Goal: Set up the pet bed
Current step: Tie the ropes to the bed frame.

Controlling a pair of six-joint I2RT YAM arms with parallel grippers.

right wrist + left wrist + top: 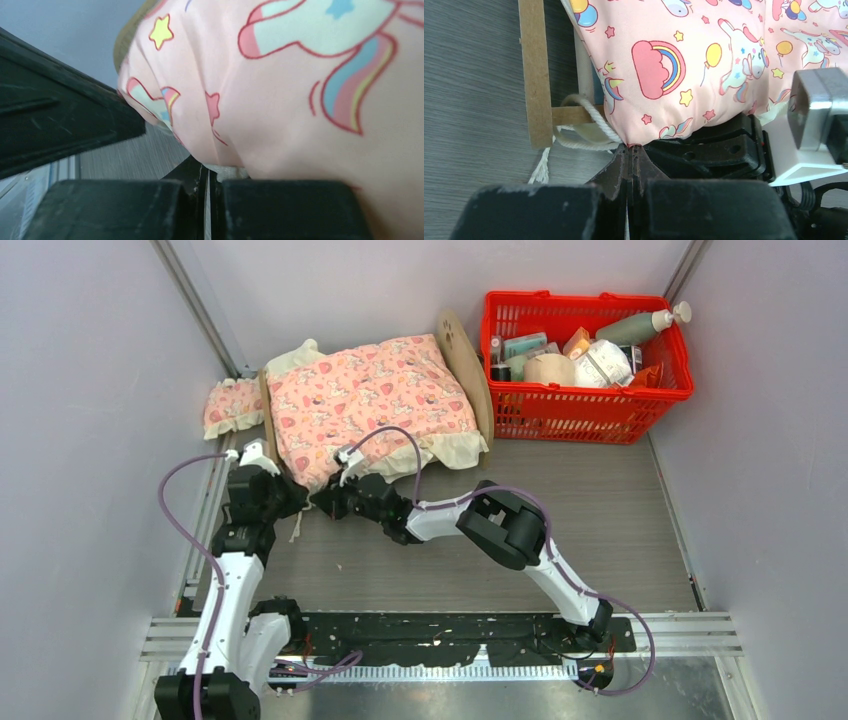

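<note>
The pet bed stands at the back of the table, its arched headboard toward the right. A pink patterned blanket with a cream frill covers it, hiding the mattress. My left gripper and right gripper meet tip to tip at the blanket's near left corner. The left wrist view shows the left gripper shut on the pinched corner of the blanket, beside the plywood frame and a white cord. My right gripper is shut on the blanket's lower edge.
A small pink frilled pillow lies on the table left of the bed, against the wall. A red basket full of bottles and packets stands just right of the headboard. Grey walls close in on both sides.
</note>
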